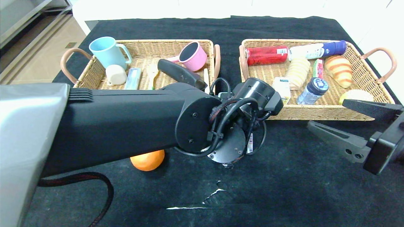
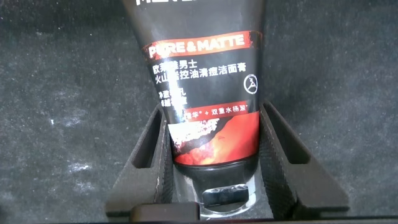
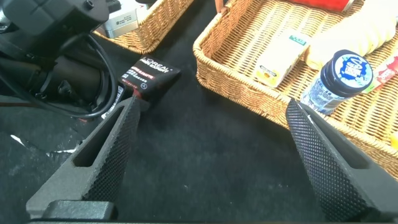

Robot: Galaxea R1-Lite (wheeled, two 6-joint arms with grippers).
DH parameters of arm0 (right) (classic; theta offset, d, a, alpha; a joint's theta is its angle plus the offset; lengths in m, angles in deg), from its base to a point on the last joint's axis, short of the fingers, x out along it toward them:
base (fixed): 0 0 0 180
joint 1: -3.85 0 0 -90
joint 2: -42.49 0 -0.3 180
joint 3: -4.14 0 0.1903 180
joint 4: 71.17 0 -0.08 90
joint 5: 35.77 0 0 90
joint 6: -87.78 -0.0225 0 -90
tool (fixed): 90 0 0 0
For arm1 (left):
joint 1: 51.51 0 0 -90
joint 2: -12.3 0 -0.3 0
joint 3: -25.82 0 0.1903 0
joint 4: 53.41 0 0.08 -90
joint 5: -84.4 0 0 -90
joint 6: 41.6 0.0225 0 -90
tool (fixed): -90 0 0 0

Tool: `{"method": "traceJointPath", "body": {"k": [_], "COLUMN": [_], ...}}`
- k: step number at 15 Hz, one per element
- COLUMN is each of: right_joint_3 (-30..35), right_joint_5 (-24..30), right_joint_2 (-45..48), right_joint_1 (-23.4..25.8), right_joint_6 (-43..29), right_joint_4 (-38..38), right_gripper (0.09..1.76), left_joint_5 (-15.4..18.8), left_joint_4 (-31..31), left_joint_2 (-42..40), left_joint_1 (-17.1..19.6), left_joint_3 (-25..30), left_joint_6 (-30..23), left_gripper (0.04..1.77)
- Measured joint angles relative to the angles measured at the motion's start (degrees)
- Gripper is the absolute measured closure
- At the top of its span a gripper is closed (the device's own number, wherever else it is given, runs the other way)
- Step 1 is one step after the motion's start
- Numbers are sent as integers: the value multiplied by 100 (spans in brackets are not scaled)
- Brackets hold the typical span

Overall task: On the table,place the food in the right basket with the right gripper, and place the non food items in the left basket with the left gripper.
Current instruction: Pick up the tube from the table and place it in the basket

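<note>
Left wrist view: the black tube with a red band [image 2: 205,106] is gripped over the black-clothed surface [image 2: 62,93] by the left pincer [image 2: 211,155], and could be squirted out if pinched off-centre.

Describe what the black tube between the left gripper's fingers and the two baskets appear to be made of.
Black tube: looks like soft glossy plastic, printed, with a clear cap. It is held in the left gripper. Left basket and right basket: woven tan wicker, matte, visible weave; brown loop handles, material unclear.
</note>
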Motion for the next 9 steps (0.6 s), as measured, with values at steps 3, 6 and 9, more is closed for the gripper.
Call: {"method": "traceJointPath", "body": {"k": [3, 6, 9], "right_joint_3": [0, -23, -23], "right_joint_5": [-4, -17, -23], "right_joint_2": [13, 22, 7], "right_joint_1": [-11, -16, -16], "right_joint_6": [0, 0, 0], "right_joint_4": [2, 2, 0], "right_gripper": [14, 14, 14], "left_joint_5": [6, 15, 13], "left_joint_4": [267, 424, 429], "left_joint_2": [-87, -288, -618], "left_joint_1": [-32, -112, -241], "left_joint_3": [12, 135, 347], "left_joint_6": [0, -45, -43], "left_gripper": [97, 97, 97]}}
